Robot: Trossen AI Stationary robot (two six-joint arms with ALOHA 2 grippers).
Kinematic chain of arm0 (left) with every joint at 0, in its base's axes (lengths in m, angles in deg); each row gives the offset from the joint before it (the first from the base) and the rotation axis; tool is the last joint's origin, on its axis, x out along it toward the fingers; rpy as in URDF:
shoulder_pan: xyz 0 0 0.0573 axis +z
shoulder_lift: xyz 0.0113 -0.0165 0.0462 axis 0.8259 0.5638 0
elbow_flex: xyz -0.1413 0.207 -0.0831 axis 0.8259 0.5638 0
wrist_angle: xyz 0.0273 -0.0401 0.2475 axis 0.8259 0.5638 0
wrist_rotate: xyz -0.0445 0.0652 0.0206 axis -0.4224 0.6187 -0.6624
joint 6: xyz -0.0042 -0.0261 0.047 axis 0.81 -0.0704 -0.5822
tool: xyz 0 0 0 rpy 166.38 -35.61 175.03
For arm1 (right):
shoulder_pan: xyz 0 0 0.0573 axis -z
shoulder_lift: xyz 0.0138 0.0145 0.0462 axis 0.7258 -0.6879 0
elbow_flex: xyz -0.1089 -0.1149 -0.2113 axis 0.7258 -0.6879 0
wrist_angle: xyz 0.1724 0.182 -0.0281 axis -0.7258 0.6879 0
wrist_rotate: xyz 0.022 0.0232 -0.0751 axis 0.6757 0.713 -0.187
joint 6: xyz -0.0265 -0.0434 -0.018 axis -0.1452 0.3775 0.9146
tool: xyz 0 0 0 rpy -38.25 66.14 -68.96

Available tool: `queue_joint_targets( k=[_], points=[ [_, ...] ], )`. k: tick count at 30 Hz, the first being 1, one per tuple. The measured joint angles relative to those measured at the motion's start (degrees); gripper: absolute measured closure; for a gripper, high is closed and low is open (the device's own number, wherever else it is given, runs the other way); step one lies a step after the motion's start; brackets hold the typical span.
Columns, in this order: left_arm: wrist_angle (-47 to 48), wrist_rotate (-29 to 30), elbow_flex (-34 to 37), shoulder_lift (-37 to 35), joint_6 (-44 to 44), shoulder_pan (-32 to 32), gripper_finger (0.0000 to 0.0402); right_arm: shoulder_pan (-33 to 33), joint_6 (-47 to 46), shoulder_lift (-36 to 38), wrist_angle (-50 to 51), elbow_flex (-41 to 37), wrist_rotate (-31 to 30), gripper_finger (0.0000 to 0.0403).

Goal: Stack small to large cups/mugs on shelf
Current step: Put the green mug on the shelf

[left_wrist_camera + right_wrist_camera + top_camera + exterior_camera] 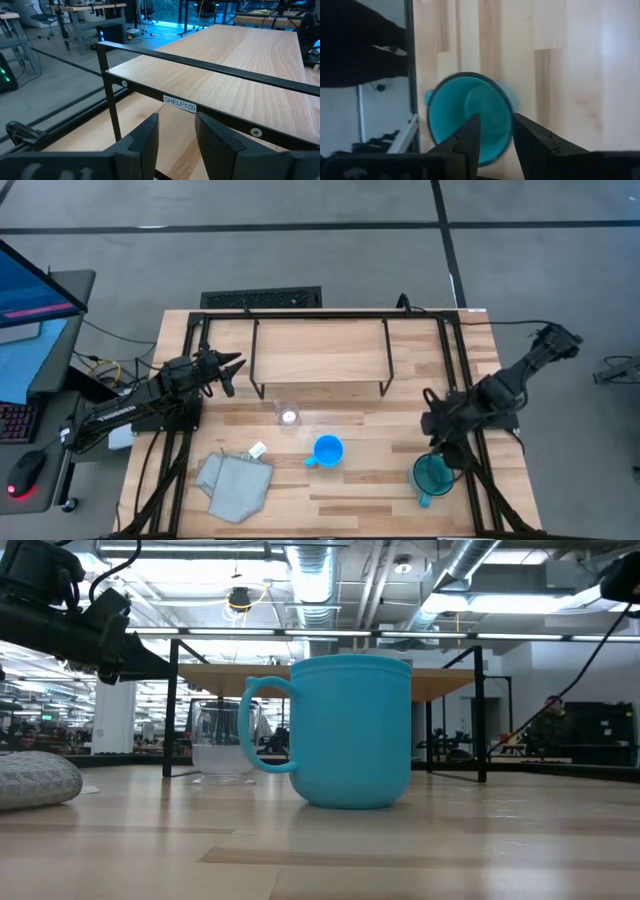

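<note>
I see a grey cloth point(235, 485) and a small white tag point(258, 449) lying left of the blue mug point(327, 451) on the tabletop point(370, 490). The glass cup point(289, 416) stands just in front of the shelf point(320, 350), whose board is bare. My right pincer point(442, 442) hovers directly over the teal mug point(432, 475) near the tabletop's right front corner, its fingers point(465, 142) a narrow gap apart, gripping nothing. My left pincer point(235, 369) waits beside the shelf's left end, slightly parted and empty. Open tabletop lies between the mugs.
</note>
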Motion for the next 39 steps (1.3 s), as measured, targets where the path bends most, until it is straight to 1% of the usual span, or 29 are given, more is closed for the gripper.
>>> queue_joint_targets(
  k=[9,12,16,21,25,29,39],
  points=[
    [0.0,0.0,0.0,0.0,0.0,0.0,0.0283,-1.1,-10.0,-4.1,-6.9,0.0,0.1,0.0271],
    [0.0,0.0,0.0,0.0,0.0,0.0,0.0283,-1.1,-9.5,-5.0,-7.0,0.0,0.5,0.0269],
    [0.0,0.0,0.0,0.0,0.0,0.0,0.0283,-1.1,-7.4,-6.3,-6.9,0.0,3.1,0.0254],
    [0.0,0.0,0.0,0.0,0.0,0.0,0.0283,-1.1,-3.9,-7.6,-6.9,0.0,3.8,0.0236],
    [0.0,0.0,0.0,0.0,0.0,0.0,0.0283,-1.1,-4.1,-8.0,-7.7,0.0,4.1,0.023],
    [0.0,0.0,0.0,0.0,0.0,0.0,0.0283,-1.0,-4.0,-8.0,-7.6,0.0,7.4,0.022],
    [0.0,0.0,0.0,0.0,0.0,0.0,0.0283,-1.0,-3.0,-8.0,-7.6,0.0,7.3,0.0198]
  ],
)
